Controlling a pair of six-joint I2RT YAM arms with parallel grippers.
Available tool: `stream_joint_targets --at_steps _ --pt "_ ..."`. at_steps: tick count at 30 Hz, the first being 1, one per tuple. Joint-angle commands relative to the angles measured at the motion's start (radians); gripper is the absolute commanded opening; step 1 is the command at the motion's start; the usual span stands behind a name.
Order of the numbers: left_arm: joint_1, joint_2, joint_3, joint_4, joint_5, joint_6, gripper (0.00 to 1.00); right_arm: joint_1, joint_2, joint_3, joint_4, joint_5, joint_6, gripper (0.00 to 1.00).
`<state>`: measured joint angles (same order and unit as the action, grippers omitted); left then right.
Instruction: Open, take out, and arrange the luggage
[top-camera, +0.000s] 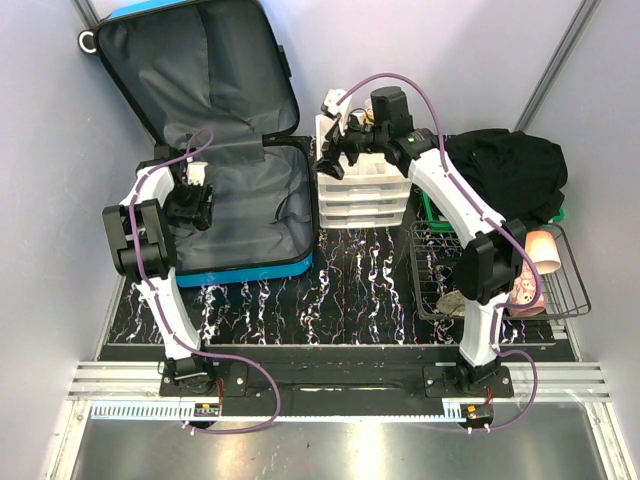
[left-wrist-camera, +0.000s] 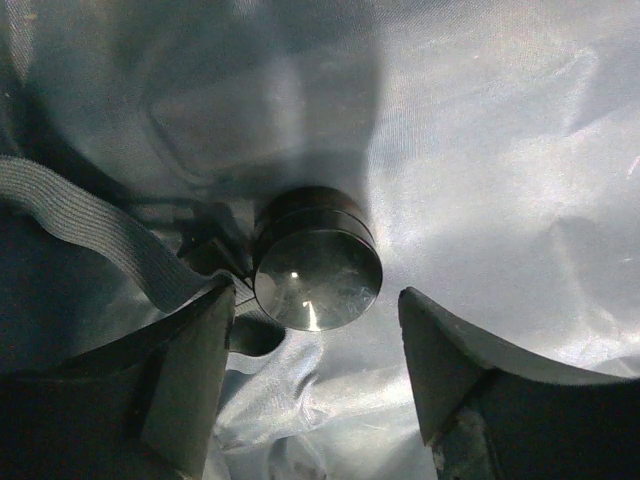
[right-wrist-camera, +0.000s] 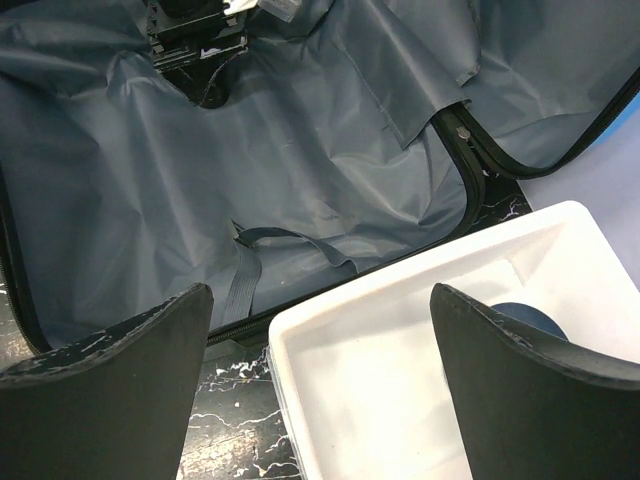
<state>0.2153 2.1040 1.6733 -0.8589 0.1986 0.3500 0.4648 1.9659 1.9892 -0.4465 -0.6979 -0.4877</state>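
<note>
1. One relation matters here: the small round tin (left-wrist-camera: 318, 262) sits just ahead of the left gripper (left-wrist-camera: 318, 295), between its two fingers and a touch closer to the left one. The fingers are spread wide and aren't touching it.
2. The tin is a short, flat cylinder, so it has no real long axis. Its flat face looks up at the wrist camera. We'd say a pinch across the width works from any angle.
3. The luggage (top-camera: 250, 215) lies open at the far left of the table, lid propped up against the back wall. The tin rests on the grey lining of the lower half.
4. The left arm is clearly the nearer one. The right gripper (right-wrist-camera: 320, 295) hangs over the white drawer unit (right-wrist-camera: 400, 400) just beside the suitcase, fingers apart and holding nothing. A blue round thing (right-wrist-camera: 530, 318) lies in the unit's top tray.
5. Surface: the lining is wrinkled and shiny, so we reckon it gives under a push and the tin could skate.
6. Room: a grey strap (left-wrist-camera: 90, 225) runs close by the left finger, and something dark we can't make out sits against the tin's left side. The right side looks free.
</note>
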Motion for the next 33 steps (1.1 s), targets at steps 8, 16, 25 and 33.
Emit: stream_joint_targets --at_steps 8,16,25,33 --pt "-0.016 0.004 0.006 0.092 -0.025 0.041 0.65 0.008 -0.081 -0.015 0.037 0.009 0.034 0.99" --pt "-0.047 0.002 0.003 0.107 -0.022 0.055 0.49 0.008 -0.093 -0.027 0.040 0.023 0.031 0.99" --pt "-0.073 -0.068 -0.044 0.095 0.038 0.041 0.30 0.009 -0.113 -0.059 0.046 0.031 0.031 1.00" --pt "-0.168 -0.183 -0.046 0.072 0.073 0.066 0.22 0.008 -0.133 -0.087 0.069 0.028 0.044 0.99"
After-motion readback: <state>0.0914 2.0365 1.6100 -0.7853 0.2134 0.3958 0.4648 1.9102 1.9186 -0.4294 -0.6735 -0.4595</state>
